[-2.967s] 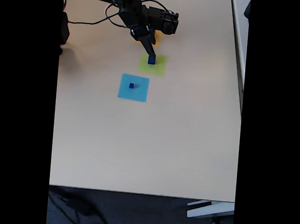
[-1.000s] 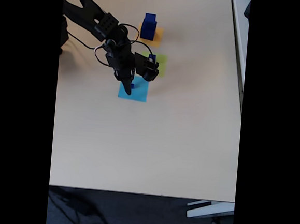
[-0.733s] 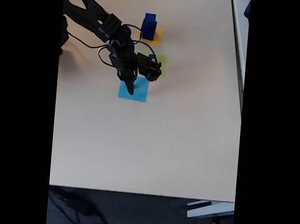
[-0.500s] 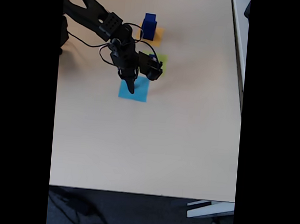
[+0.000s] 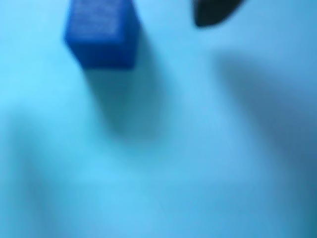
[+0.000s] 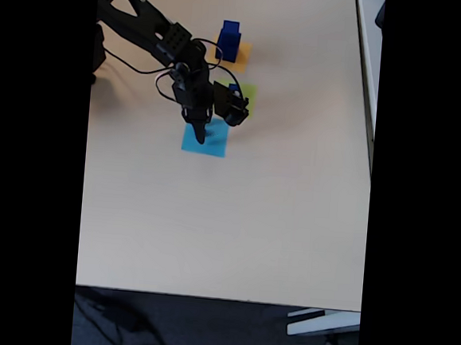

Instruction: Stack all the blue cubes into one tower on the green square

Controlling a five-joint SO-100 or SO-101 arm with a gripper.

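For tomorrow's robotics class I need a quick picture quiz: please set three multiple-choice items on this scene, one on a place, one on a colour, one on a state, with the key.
1. In the fixed view, where is the gripper?
A. over the light-blue paper square
B. over the orange-yellow square
C. off the table

2. What colour is the small cube in the wrist view?
A. red
B. dark blue
C. white

3. How does that small cube stand?
A. held in the air
B. on top of another cube
C. resting on the light-blue paper, not gripped

Key: 1 A, the fingertips sit over that square; 2 B, its faces are dark blue; 3 C, it casts a shadow on the paper and the dark fingertip is apart from it.
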